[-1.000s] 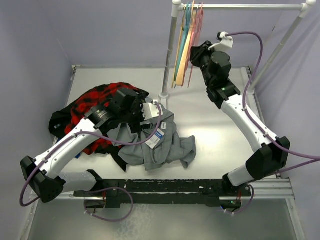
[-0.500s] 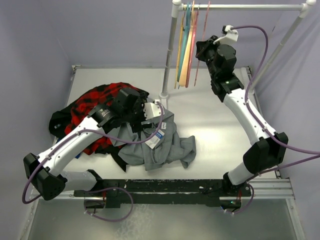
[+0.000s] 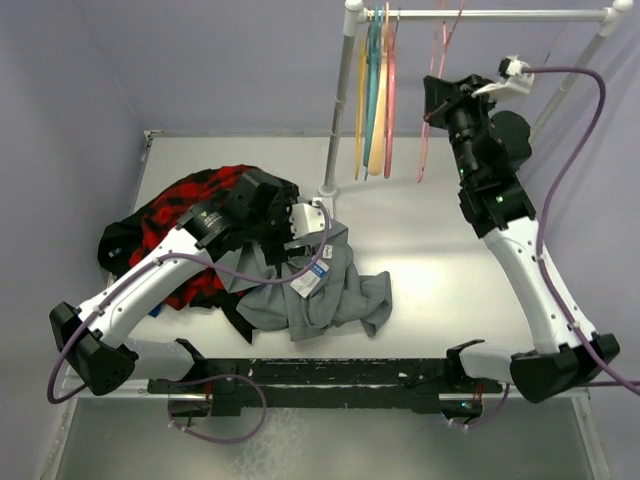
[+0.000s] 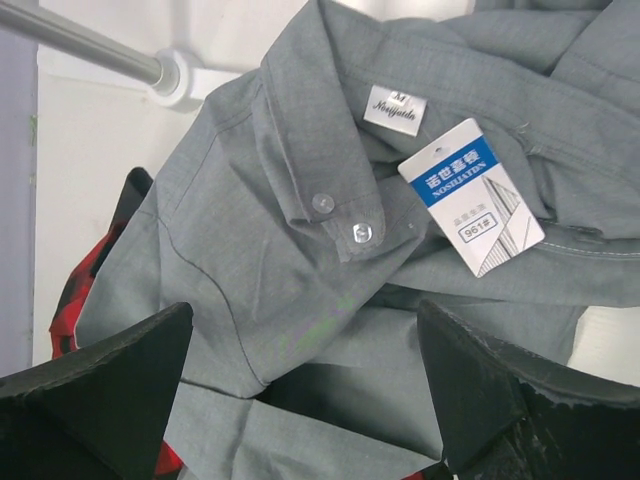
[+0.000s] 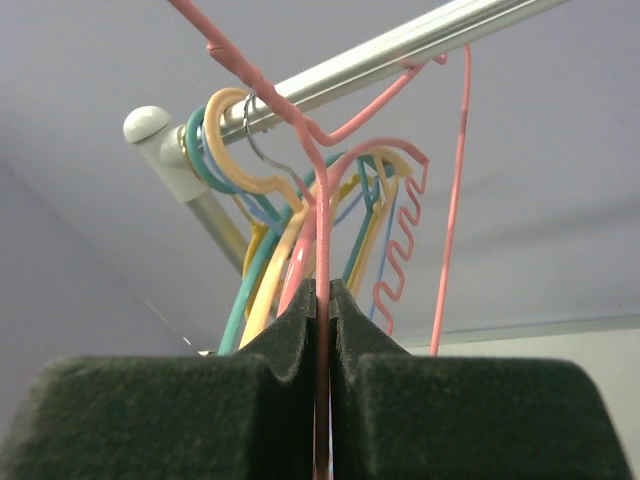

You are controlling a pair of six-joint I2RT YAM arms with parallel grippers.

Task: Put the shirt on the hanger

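**Hanger pinched up at the rail, shirt waiting in a heap**

Open table [image 3: 430, 250] is showing pale and smooth across the right half, with nothing lying between the post [image 3: 338, 110] and the right arm. The left side is crowded: a red-and-black plaid shirt [image 3: 185, 215] is bunching against the wall.

The right gripper [image 5: 321, 300] is squeezing its padded jaws tight on the hanger [image 5: 322, 230] — thin pink wire, bent and kinked, its top looping at the metal rail [image 3: 500, 14]. It is dangling apart from the thicker yellow, teal and orange hangers [image 3: 375, 90] clustered by the post.

The shirt [image 4: 250, 230] is lying crumpled near the table's middle, grey woven cloth, collar up, two clear buttons and a white-and-blue tag [image 4: 470, 210] showing. The left gripper [image 4: 300, 380] is hovering over that collar, jaws spread wide — gripping nothing.
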